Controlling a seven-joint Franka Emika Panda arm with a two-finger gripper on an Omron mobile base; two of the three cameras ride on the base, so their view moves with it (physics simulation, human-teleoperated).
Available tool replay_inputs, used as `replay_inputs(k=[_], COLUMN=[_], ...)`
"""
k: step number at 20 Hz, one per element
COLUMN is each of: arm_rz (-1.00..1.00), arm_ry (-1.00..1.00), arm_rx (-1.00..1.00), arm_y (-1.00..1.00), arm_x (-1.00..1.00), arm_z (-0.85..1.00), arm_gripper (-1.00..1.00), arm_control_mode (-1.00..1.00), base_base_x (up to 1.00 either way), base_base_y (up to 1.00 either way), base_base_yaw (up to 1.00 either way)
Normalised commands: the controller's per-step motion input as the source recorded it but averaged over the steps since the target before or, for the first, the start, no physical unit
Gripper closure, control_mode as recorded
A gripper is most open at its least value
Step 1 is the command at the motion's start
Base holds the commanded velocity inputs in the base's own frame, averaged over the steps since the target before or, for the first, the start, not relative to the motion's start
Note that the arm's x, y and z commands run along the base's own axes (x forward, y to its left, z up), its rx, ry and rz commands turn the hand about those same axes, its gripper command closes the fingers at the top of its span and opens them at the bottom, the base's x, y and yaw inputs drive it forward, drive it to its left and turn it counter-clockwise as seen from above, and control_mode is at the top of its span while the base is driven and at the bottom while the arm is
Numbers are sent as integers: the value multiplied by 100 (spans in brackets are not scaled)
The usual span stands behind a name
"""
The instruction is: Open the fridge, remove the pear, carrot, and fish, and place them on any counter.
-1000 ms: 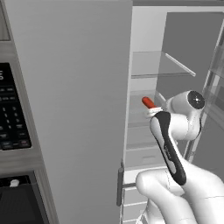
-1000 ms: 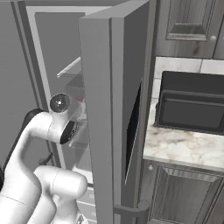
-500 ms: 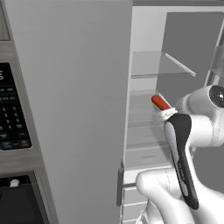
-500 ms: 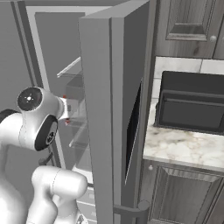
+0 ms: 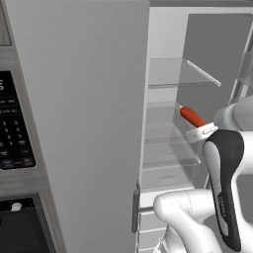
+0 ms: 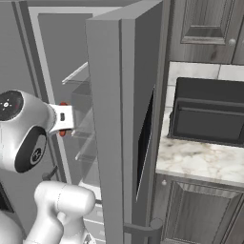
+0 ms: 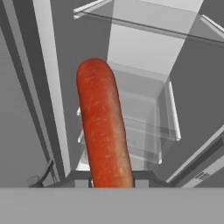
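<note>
While our gripper (image 7: 111,186) clamps the carrot (image 7: 104,124), we hold it in front of the open fridge (image 5: 84,99)
The carrot's long axis runs crosswise to the jaws, its rounded end toward the clear shelves (image 5: 180,71); our right base camera adds the marble counter (image 6: 200,159) well off beyond the door, which our left camera misses

To your left you'll see a dark built-in oven's black keypad panel (image 5: 12,123), with a dark glass oven door (image 5: 22,230) beneath it. On your right, a black microwave (image 6: 207,112) sits below a grey upper cabinet (image 6: 205,28), above a grey lower cabinet door (image 6: 202,214).
</note>
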Motion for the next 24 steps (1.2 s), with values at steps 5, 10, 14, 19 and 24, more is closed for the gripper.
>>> replay_inputs(k=[5, 10, 14, 19, 24], arm_rz=[0, 0, 0, 0, 0], arm_ry=[0, 0, 0, 0, 0], arm_rx=[0, 0, 0, 0, 0], arm_y=[0, 0, 0, 0, 0], arm_x=[-1, -3, 0, 0, 0], arm_z=[0, 0, 0, 0, 0], arm_gripper=[100, 100, 100, 100, 100], arm_control_mode=[-100, 100, 100, 100, 100], base_base_x=[0, -31, -100, -82, -45], base_base_y=[0, 0, 0, 4, 46], base_base_yaw=[0, 0, 0, 1, 37])
